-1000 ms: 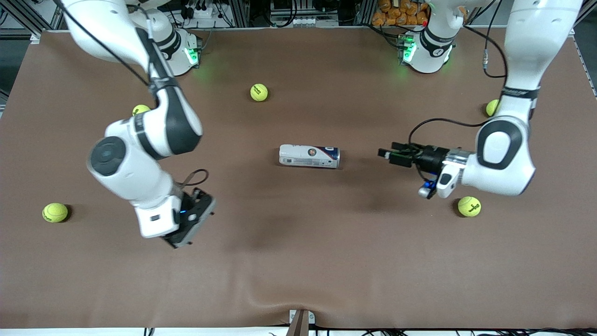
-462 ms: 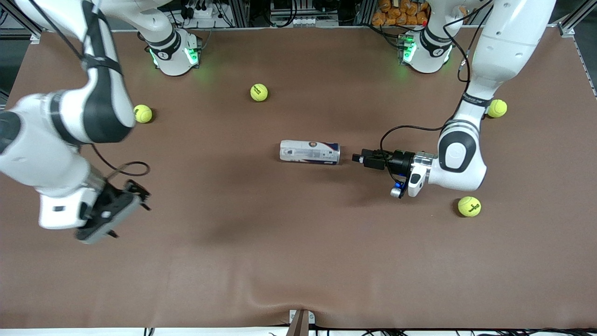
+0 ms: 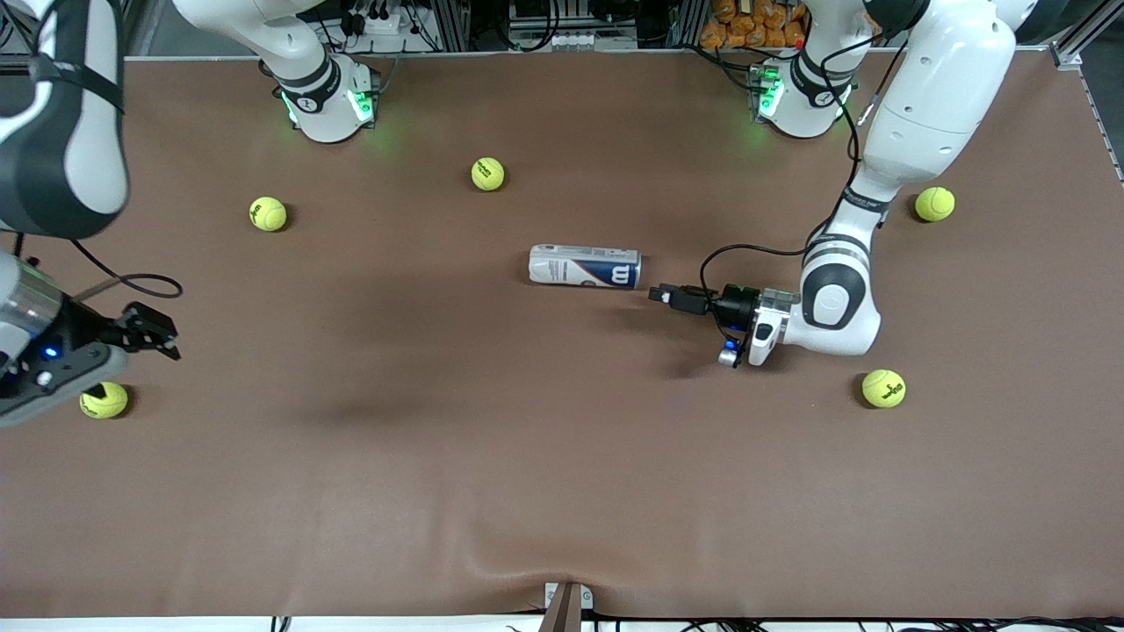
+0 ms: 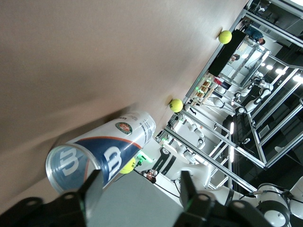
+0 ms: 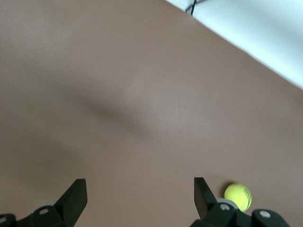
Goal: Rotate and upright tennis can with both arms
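The tennis can (image 3: 584, 266) lies on its side at the middle of the table, its navy "W" end toward the left arm's end. My left gripper (image 3: 659, 295) is open, low, just off that end and slightly nearer the front camera. In the left wrist view the can (image 4: 102, 153) lies close before the open gripper (image 4: 138, 189), its capped end by one finger (image 4: 90, 188), not between the jaws. My right gripper (image 3: 158, 335) is open and empty, up over the right arm's end of the table; in the right wrist view (image 5: 138, 195) it holds nothing.
Several yellow-green tennis balls lie about: one (image 3: 104, 399) under the right gripper, also in its wrist view (image 5: 238, 196), one (image 3: 268, 213), one (image 3: 488, 173), one (image 3: 933, 204) and one (image 3: 883, 387) near the left arm. The brown table cover (image 3: 562, 491) wrinkles at the near edge.
The left gripper has moved in to the can's end. The can has rolled a little away from the front camera, its W now showing. The right arm has swung out to its end of the table.
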Robot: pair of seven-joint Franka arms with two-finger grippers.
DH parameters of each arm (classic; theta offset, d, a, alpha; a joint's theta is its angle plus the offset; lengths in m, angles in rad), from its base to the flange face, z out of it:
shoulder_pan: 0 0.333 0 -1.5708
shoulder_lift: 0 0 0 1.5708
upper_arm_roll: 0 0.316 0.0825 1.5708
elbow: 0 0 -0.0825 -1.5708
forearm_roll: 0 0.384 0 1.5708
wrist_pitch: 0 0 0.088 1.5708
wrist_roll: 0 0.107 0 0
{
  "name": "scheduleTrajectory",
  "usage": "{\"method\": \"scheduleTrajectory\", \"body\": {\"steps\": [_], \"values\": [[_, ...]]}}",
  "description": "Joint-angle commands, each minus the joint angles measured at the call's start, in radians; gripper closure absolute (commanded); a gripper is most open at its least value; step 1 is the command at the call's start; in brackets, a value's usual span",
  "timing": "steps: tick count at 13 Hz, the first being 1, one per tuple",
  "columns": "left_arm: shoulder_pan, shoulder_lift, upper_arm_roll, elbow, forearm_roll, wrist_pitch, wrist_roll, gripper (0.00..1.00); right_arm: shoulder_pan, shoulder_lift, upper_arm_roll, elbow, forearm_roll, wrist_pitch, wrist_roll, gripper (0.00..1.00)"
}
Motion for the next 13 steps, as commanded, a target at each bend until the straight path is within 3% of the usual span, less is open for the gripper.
{"method": "scheduleTrajectory", "body": {"steps": [1, 6, 8, 11, 13], "values": [[-0.02, -0.014, 0.0, -0.04, -0.03, 0.017, 0.025, 0.38, -0.003, -0.076, -0.013, -0.041, -0.006, -0.091, 0.09, 0.0], [-0.03, -0.013, 0.0, -0.097, -0.028, 0.017, 0.065, 0.39, -0.013, -0.124, -0.027, -0.039, -0.004, -0.238, 0.227, 0.0], [-0.03, -0.008, 0.0, -0.104, -0.03, 0.017, 0.076, 0.49, -0.045, -0.135, -0.011, -0.039, 0.0, -0.26, 0.236, 0.0], [-0.033, 0.013, 0.0, -0.086, -0.071, 0.024, 0.077, 0.5, -0.225, -0.158, 0.188, -0.035, -0.001, -0.285, 0.266, 0.0], [-0.04, 0.028, 0.0, -0.057, -0.105, 0.035, 0.077, 0.5, -0.26, -0.176, 0.236, -0.035, -0.003, -0.308, 0.32, 0.0]]}}
